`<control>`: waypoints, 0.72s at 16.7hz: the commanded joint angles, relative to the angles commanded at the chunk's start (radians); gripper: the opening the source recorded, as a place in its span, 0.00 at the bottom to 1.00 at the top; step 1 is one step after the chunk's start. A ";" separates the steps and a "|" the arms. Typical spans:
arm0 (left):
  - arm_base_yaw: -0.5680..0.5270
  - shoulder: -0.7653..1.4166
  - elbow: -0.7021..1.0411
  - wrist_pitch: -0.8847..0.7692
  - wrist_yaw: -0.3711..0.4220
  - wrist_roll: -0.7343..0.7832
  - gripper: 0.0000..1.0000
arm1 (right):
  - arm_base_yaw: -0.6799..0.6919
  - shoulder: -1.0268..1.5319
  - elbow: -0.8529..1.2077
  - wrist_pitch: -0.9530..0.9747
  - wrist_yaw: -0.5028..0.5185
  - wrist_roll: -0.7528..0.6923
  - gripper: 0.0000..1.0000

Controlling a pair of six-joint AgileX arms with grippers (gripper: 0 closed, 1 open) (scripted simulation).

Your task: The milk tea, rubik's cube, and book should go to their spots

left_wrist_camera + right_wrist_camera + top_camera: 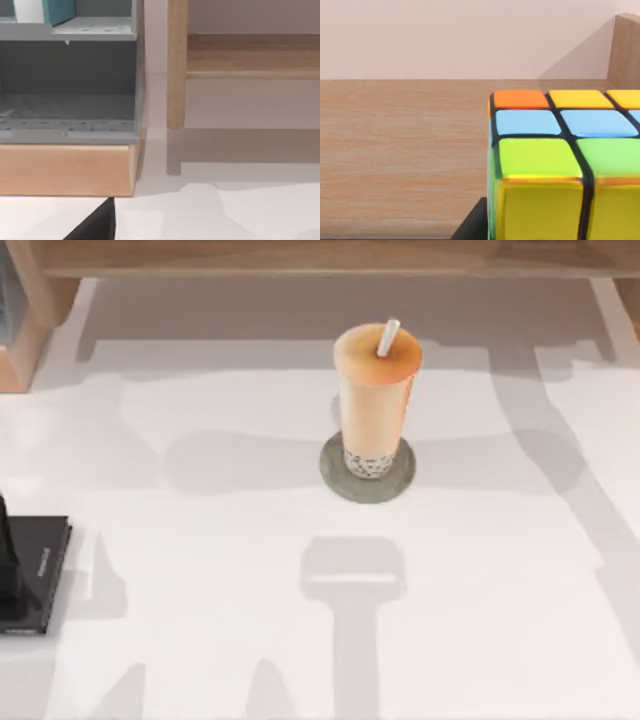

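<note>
Inventory, nearest items first, with progress judged from how things lie.

1. Black slab [32,575]: flat, small lettering along one side, at the lower left edge of the top view on the white table [480,620]. Not a task item. A dark upright shape stands over its left end; what it is cannot be told.

2. Milk tea [375,400]: upper centre of the top view, upright, orange lid and white straw up, dark pearls at the base. It stands on a round grey coaster [335,480]. Judged placed: done.

3. Rubik's cube [555,165]: lower right of the right wrist view, very close to the camera, orange, yellow, blue and green squares showing. It sits over a wooden surface [395,150] with a wooden upright at the frame's upper right. A dark edge shows just beneath the cube at the bottom of the frame. Whether the right gripper holds the cube, or has let go, cannot be told; a dark fingertip is visible at the cube's lower left. Judged at or nearly at its spot; release unconfirmed.

4. Book [57,11]: teal cover, white pages beside it, at the upper left of the left wrist view, standing on the top level of a grey shelf unit [75,80] that rests on a wooden base. Judged placed: done.

5. Left gripper: a dark fingertip can be seen at the bottom of its view, state cannot be told; its camera faces the shelf unit.
</note>
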 joint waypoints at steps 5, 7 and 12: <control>0.000 0.000 0.000 0.000 0.000 0.000 1.00 | 0.014 0.042 0.061 -0.006 -0.047 0.036 0.00; 0.000 0.000 0.000 0.000 0.000 0.000 1.00 | 0.014 0.094 0.130 -0.015 -0.085 0.050 0.00; 0.000 0.000 0.000 0.000 0.000 0.000 1.00 | -0.032 0.244 0.308 -0.053 -0.116 0.016 0.00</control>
